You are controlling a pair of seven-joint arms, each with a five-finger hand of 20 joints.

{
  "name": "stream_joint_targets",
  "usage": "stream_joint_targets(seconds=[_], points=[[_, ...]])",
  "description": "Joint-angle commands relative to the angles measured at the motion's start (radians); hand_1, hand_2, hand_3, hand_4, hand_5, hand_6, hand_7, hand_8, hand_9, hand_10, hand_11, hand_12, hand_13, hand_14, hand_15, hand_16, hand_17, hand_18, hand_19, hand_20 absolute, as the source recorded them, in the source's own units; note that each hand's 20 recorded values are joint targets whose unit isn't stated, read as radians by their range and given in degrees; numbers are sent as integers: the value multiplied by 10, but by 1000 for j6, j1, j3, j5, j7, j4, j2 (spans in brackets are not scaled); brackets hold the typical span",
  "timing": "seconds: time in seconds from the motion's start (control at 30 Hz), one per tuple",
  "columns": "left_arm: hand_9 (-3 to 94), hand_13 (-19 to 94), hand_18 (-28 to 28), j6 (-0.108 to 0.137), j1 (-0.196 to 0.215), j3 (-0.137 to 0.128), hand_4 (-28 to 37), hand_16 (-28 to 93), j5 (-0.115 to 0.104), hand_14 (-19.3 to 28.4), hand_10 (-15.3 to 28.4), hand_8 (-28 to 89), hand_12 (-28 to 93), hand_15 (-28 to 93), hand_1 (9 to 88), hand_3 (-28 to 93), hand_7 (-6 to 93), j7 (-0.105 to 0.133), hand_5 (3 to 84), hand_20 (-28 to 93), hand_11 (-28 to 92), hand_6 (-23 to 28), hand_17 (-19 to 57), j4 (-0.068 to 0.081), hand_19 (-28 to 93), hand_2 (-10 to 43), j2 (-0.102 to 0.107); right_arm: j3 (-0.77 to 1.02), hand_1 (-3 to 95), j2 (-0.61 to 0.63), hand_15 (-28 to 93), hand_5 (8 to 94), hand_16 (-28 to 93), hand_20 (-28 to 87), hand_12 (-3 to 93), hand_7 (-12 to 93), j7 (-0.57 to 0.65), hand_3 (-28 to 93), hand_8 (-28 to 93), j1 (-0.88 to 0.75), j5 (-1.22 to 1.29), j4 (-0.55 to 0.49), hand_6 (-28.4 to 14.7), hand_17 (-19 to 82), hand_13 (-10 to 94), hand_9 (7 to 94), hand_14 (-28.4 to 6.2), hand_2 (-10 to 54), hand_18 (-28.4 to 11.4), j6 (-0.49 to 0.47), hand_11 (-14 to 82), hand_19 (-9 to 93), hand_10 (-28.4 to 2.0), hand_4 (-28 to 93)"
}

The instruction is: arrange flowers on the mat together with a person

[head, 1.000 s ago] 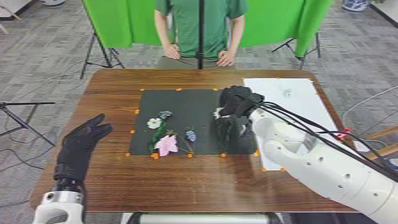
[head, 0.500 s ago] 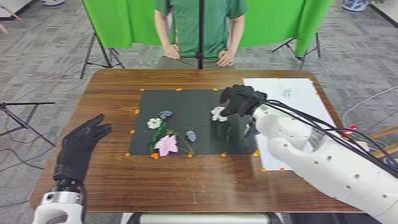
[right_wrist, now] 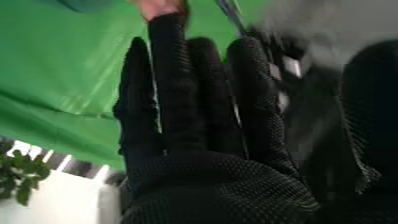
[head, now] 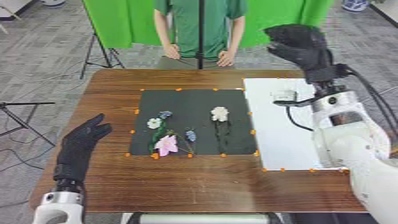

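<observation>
Flowers laid on the dark mat (head: 187, 102), both hands open.
Head view: in the centre of the frame, you see a ruffled white flower (head: 219, 111) with dark green stems running downward; at centre-left, a pale pink bloom (head: 166, 145) with pointed petals lies below a small white flower (head: 154, 123), blue sprigs (head: 190, 135) near both. Your left hand (head: 78, 145), lower left, has extended fingers; your right hand (head: 298, 44) is at upper right. Right wrist view: your right hand (right_wrist: 209, 182) has straight fingers, thumb apart.
</observation>
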Motion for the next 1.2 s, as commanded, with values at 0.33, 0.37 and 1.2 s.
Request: stream_joint_targets(seconds=[0.33,0.37,1.2], points=[[496,393,108,18,-1,22,-226,33,-1,168,141,-64,141,146,274,706,115,48,485,172,197,40,69,9,17,-62,1,279,49,-359,27,356,125,234,103,64,-309,717,-74,-619,786,-45,-2,121,227,344,-113,43,-146,-264,24,43,-146,-183],[497,393,108,20,2,21,-226,33,-3,168,141,-64,141,146,274,706,115,49,485,172,197,40,69,7,17,-62,0,278,48,-364,28,355,122,233,103,65,-307,719,-75,-621,776,-46,-2,120,227,343,-113,43,-145,-261,24,44,-146,-183],[496,393,107,13,-23,21,-229,33,-4,167,141,-64,141,140,268,715,111,52,483,172,195,39,68,17,17,-61,8,275,59,-389,61,366,99,235,106,78,-329,733,-78,-622,743,-40,-10,134,246,356,-117,36,-152,-232,29,59,-150,-183]])
